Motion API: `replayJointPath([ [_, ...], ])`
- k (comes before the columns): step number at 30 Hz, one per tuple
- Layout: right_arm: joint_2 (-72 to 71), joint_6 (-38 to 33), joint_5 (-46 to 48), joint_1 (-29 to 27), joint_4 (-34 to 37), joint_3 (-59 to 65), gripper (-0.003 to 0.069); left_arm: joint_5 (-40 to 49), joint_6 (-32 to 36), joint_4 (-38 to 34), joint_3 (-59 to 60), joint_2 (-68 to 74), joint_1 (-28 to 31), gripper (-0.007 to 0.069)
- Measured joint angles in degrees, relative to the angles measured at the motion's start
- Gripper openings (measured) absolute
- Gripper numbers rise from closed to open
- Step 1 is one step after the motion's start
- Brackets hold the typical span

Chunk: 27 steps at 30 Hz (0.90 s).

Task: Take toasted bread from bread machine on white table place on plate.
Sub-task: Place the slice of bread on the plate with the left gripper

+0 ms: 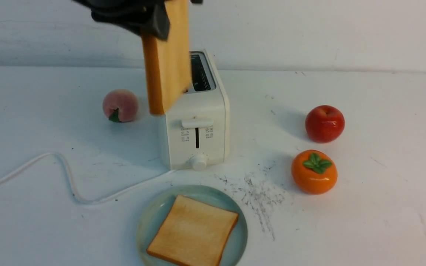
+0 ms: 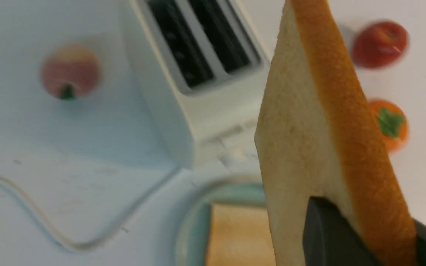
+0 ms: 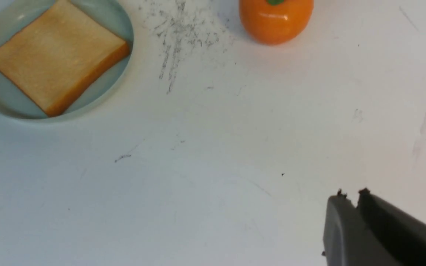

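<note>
Toast was split between two places: one slice (image 1: 168,59) hung upright in the air over the near left corner of the toaster (image 1: 198,122), and the other slice (image 1: 194,231) lay flat on the plate (image 1: 150,218). The table (image 1: 383,221) was white and scuffed, with dark scratches just right of the plate. The toaster stood at its middle, lever facing near, and both slots looked empty in the left wrist view. The plate sat near of the toaster, and its slice covered most of it. A peach (image 1: 120,105) lay left of the toaster; an apple (image 1: 324,123) and a persimmon (image 1: 314,171) sat well to the right. A cord (image 1: 68,177) curled away to the left. The left gripper (image 1: 161,26) pinched the hanging slice at its top edge, a finger on each face. The right gripper (image 3: 351,194) hovered over bare table right of the plate, jaws nearly pressed together and empty. The step in hand seemed to be carrying the second slice to the plate. It would go best with the pinch kept firm, the slice brought nearward clear of the lever, then lowered and tipped flat. With little bare plate left, it would likely need to rest on the first slice, and a low release would keep it from sliding off.
</note>
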Motion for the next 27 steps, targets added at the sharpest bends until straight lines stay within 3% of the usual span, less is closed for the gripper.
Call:
replayJointPath([
  [2,0.0,0.0,-0.76,0.0,0.0,0.0,0.0059,0.0,2.32,-5.57,4.32,-1.35,0.0,0.0098],
  [4,0.0,0.0,-2.45,0.0,0.06,0.0,0.0062,-0.22,6.37,-16.15,15.39,-3.73,0.0,0.0098],
  [7,0.0,0.0,-3.67,0.0,0.19,0.0,0.0065,-5.89,10.12,-24.67,28.35,-4.54,0.0,0.0098],
  [12,0.0,0.0,-3.79,0.0,0.19,0.0,0.0071,-22.47,14.96,-30.59,42.31,-3.81,0.0,0.0098],
  [18,0.0,0.0,-3.79,0.0,0.24,0.0,0.0078,-39.1,14.67,-32.04,46.34,-3.86,0.0,0.0098],
  [22,0.0,0.0,-3.79,0.0,0.24,0.0,0.0082,-41.16,11.85,-31.33,46.34,-3.92,0.0,0.0098],
  [27,0.0,0.0,-3.12,0.0,0.24,0.22,0.0086,-40.27,-2.81,-16.98,46.36,-3.97,0.0,0.0098],
])
